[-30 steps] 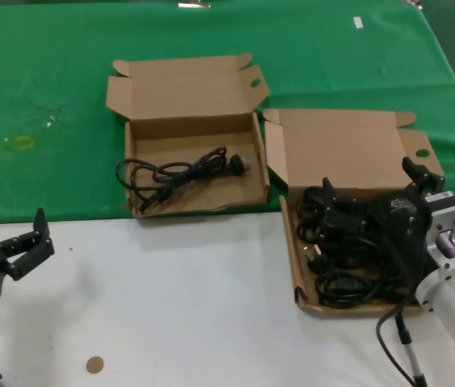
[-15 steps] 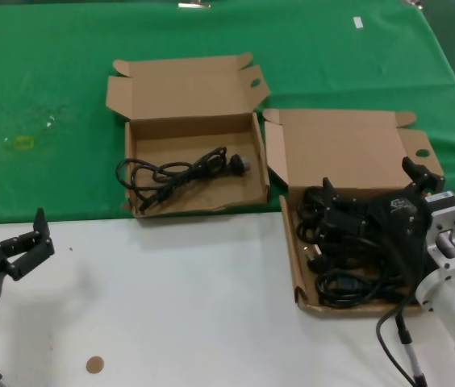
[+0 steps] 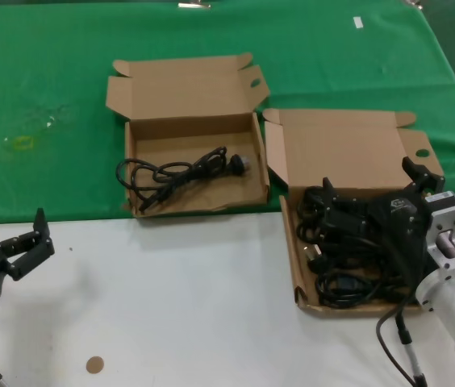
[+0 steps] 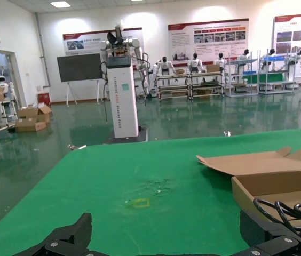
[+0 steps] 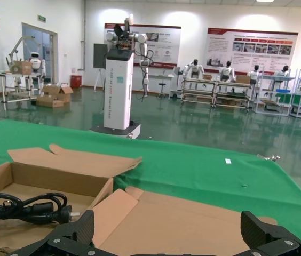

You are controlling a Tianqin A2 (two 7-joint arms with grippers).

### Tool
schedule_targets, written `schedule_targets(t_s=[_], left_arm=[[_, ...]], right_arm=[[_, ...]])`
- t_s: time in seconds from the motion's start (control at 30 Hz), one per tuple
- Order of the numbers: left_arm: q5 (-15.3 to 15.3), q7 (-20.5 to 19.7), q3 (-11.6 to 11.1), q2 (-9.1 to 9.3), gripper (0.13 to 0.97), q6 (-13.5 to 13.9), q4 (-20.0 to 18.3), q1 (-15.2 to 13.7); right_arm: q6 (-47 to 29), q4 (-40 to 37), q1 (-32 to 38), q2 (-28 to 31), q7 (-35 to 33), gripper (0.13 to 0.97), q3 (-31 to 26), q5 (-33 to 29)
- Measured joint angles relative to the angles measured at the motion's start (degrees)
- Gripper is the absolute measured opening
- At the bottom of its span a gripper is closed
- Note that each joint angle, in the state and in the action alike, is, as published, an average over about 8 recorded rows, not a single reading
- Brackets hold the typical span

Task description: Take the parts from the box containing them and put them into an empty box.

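Observation:
The low-walled box (image 3: 296, 270) on the right holds a pile of coiled black power cords (image 3: 344, 262), its wide lid (image 3: 348, 149) lying open behind it. My right gripper (image 3: 370, 181) hangs open just over the far side of that pile, with nothing between its fingers (image 5: 84, 228). To the left is the taller-walled box (image 3: 191, 127) with one black cord (image 3: 183, 171) lying inside; the right wrist view shows this cord (image 5: 25, 208) too. My left gripper (image 3: 43, 234) waits open over the white table at the near left, far from both boxes.
Green cloth (image 3: 66, 81) covers the far half of the table and white surface (image 3: 179, 298) the near half. A small brown disc (image 3: 93, 364) lies near the front edge. A faint yellow mark (image 3: 19, 143) sits on the cloth at the left.

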Motion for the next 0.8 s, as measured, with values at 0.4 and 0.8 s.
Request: schedule_targets(t_s=[0.4, 0.8], left_arm=[[0.0, 0.0, 0.0, 0.0, 0.966, 0.0, 0.0, 0.0], [0.0, 0.0, 0.0, 0.0, 0.966, 0.0, 0.0, 0.0]], right_arm=[[0.0, 0.0, 0.0, 0.0, 0.0, 0.966, 0.0, 0.0], [0.0, 0.0, 0.0, 0.0, 0.0, 0.966, 0.0, 0.0]])
